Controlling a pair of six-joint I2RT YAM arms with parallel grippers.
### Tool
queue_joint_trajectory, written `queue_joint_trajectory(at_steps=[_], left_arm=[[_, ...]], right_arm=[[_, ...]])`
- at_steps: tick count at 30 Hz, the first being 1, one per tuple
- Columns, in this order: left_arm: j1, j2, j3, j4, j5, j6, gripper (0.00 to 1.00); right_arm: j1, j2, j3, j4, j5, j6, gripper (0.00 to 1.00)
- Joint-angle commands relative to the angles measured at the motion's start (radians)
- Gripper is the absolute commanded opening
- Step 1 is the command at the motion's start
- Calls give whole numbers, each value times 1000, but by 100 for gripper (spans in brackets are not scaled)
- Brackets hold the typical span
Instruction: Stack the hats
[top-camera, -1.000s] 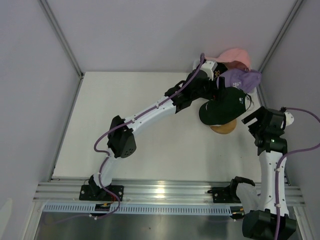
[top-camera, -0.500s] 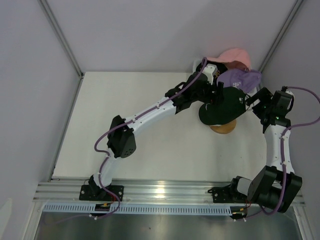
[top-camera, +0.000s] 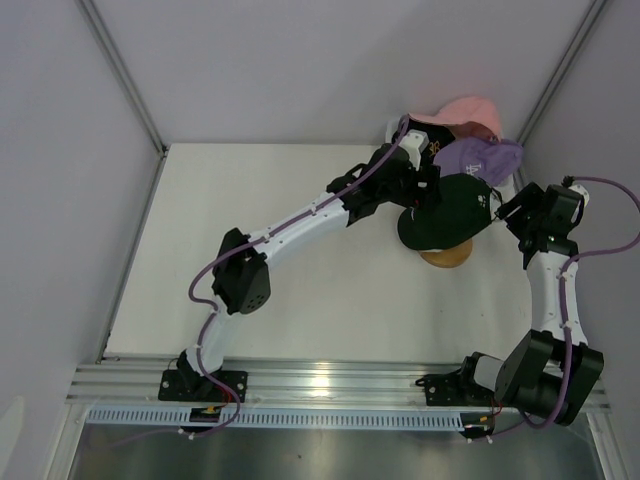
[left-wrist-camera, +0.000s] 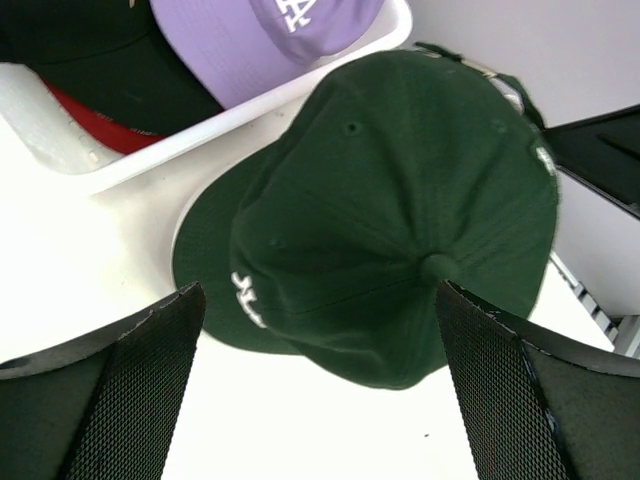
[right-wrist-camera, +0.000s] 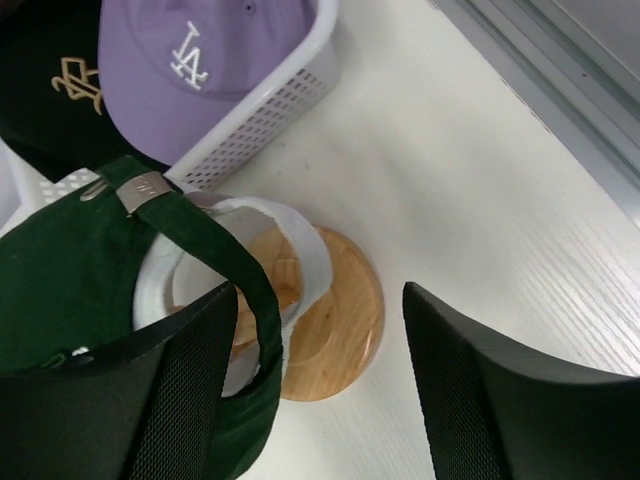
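Observation:
A dark green cap (top-camera: 452, 207) sits over a white cap (right-wrist-camera: 300, 250) on the round wooden stand (top-camera: 447, 257). It fills the left wrist view (left-wrist-camera: 400, 200), and its back strap shows in the right wrist view (right-wrist-camera: 190, 240). Pink (top-camera: 470, 112), lavender (top-camera: 478, 155) and black (top-camera: 436, 150) caps lie in the white basket (left-wrist-camera: 150, 150), with a red cap (left-wrist-camera: 100, 118) under the black one. My left gripper (top-camera: 424, 193) is open and empty just left of the green cap (left-wrist-camera: 320, 400). My right gripper (top-camera: 508, 212) is open at the cap's right side, its left finger (right-wrist-camera: 170, 400) by the strap.
The basket (right-wrist-camera: 270, 110) stands in the back right corner, right behind the stand. Grey walls and metal posts close in the table at the back and sides. The right table edge (right-wrist-camera: 560, 90) runs close to the stand.
My right arm has shifted towards the back at the green cap's right side. My left gripper has drawn back a little to the left of the cap.

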Motion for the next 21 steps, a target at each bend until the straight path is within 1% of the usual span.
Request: queue_joint_trajectory(at_steps=[1,3,5,7,10,11,14,16,17,19,20,21], left_arm=[[23,-79,-26,26,40,-11,99],[28,-76,-31,37,53,-18,99],[30,-74,-31,46,74,-18,99],[30,-71,-27,60,90,-12,100],[30,-71,-23,78,110,0,99],[30,-71,-22,83,110,-1,100],[30,-56,-20,118,116,-14,100],[28,-42,1,147,148,-29,99],[27,-24,12,152,159,-37,99],[20,-4,53,172,176,-34,99],[16,18,64,175,174,-26,99],[13,30,87,175,168,-21,100]], right_arm=[[-8,-7,2,-4,60,-1,69],[-9,-7,-15,22,36,-6,71],[-9,14,-17,79,-59,-23,74],[-9,79,10,114,-136,-27,74],[-2,168,40,157,-173,-32,74],[1,186,50,195,-190,-38,74],[18,240,61,264,-187,-49,72],[35,290,72,264,-162,-55,68],[40,309,86,260,-143,-55,61],[49,362,93,251,-147,-55,54],[54,378,90,251,-152,-53,48],[58,390,86,251,-155,-53,46]])
